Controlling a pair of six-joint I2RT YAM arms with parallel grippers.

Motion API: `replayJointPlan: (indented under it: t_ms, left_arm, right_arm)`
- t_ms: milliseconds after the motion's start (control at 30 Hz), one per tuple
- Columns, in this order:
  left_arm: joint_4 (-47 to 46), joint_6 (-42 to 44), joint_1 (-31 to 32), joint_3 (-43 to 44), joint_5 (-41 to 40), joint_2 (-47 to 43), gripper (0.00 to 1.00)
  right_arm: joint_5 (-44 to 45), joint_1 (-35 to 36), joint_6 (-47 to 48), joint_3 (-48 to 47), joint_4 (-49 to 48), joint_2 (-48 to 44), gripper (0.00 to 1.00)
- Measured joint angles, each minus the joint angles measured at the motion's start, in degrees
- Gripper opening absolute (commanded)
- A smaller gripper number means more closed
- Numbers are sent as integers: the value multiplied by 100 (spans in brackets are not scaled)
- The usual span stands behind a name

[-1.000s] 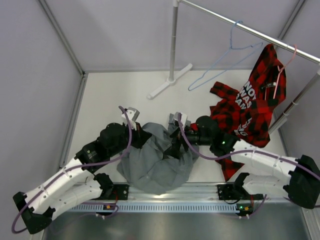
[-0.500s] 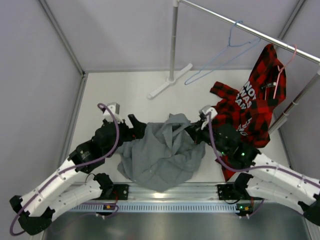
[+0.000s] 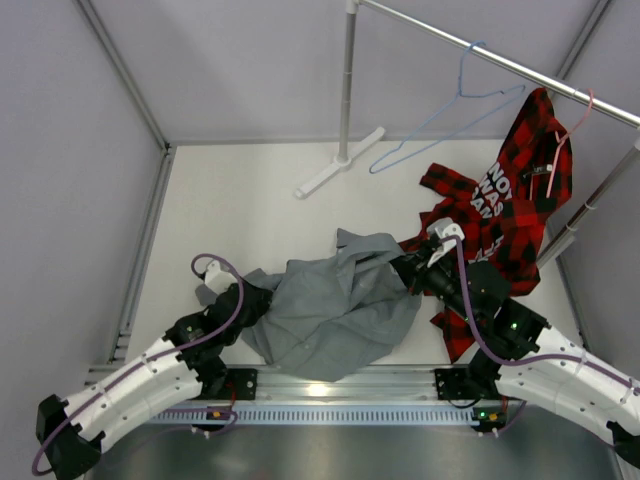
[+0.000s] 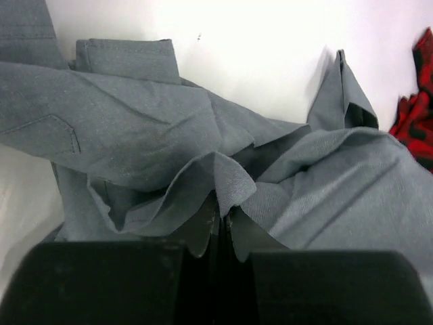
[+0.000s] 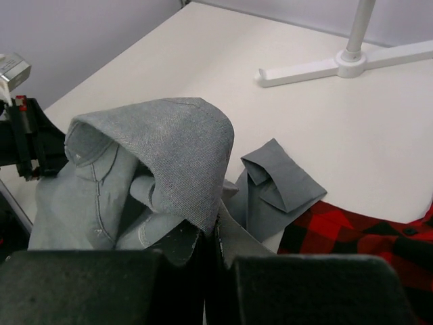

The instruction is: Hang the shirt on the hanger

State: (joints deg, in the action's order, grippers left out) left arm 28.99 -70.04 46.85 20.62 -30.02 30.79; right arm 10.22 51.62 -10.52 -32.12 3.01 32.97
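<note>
The grey-green shirt (image 3: 335,310) lies rumpled on the white table, stretched between the two arms. My left gripper (image 3: 256,300) is at its left edge, and in the left wrist view the left gripper (image 4: 224,218) is shut on a fold of the shirt (image 4: 169,135). At the shirt's right side, my right gripper (image 3: 405,268) holds a raised hump of cloth. The right wrist view shows the right gripper (image 5: 215,230) shut on the shirt (image 5: 169,145). The light-blue hanger (image 3: 445,110) hangs empty on the rail at the back right, away from both grippers.
A red-and-black plaid shirt (image 3: 500,215) on a pink hanger (image 3: 572,125) hangs from the slanted rail (image 3: 520,68), and its hem drapes onto the table beside my right arm. The rack's white pole and foot (image 3: 340,160) stand at the back middle. Grey walls close in the left and back.
Both grippers have drawn apart from the shirt's middle, the left back toward the near-left and the right to the right. The shirt now spreads wider between them.
</note>
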Motion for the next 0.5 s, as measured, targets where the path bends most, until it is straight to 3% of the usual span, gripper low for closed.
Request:
replayJointPlan:
  t_ms: [167,267,367,500]
  left_arm:
    - [-570,-31,-208,-236,-205,278,0]
    - [-505,280,-1005,87,-330,691,0]
    - [-323,914,-2247,1054,-142,1237,0]
    - [28,1845,-3491,3235,17,1963,0]
  right_arm:
    - [-308,0,0,-4,92,4,2]
    - [-584,0,0,-46,177,22,2]
    - [-1027,0,-11,-216,256,190,3]
    - [-1528,0,-129,-505,201,579,0]
